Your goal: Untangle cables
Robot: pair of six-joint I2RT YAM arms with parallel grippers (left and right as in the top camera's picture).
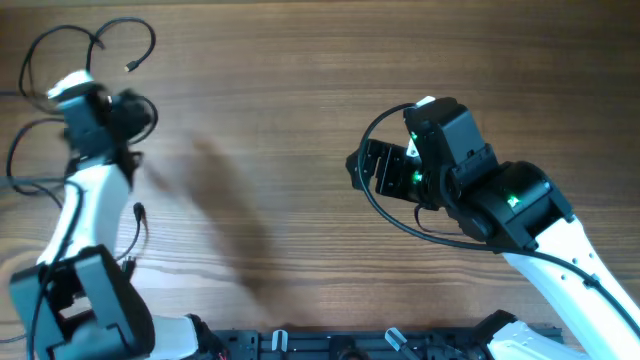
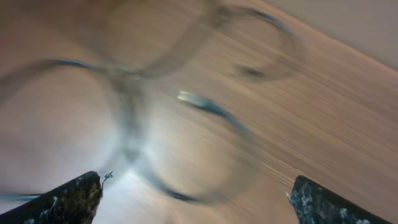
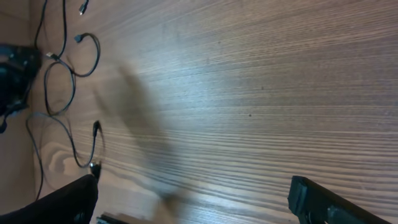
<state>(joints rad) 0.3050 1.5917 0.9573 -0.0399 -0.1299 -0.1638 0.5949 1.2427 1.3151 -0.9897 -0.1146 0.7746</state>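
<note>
Thin black cables (image 1: 92, 38) lie in loops at the table's far left, with one small plug (image 1: 131, 66) at the top and another (image 1: 138, 211) lower down. My left gripper (image 1: 133, 120) hangs among them. The left wrist view is blurred: the cables (image 2: 211, 109) curl in overlapping loops below, one with a silver-tipped plug (image 2: 188, 97). The left gripper (image 2: 199, 202) is open with nothing between its fingers. My right gripper (image 1: 358, 168) is open over bare wood at mid-table. In its own view the right gripper (image 3: 196, 199) holds nothing, and the cables (image 3: 62, 81) lie far to the left.
The wooden table (image 1: 300, 90) stretches bare between the two arms. Thicker black wires (image 1: 400, 215) belong to the right arm. The left arm's base (image 1: 90, 300) stands at the front left, with a black rail (image 1: 380, 345) along the front edge.
</note>
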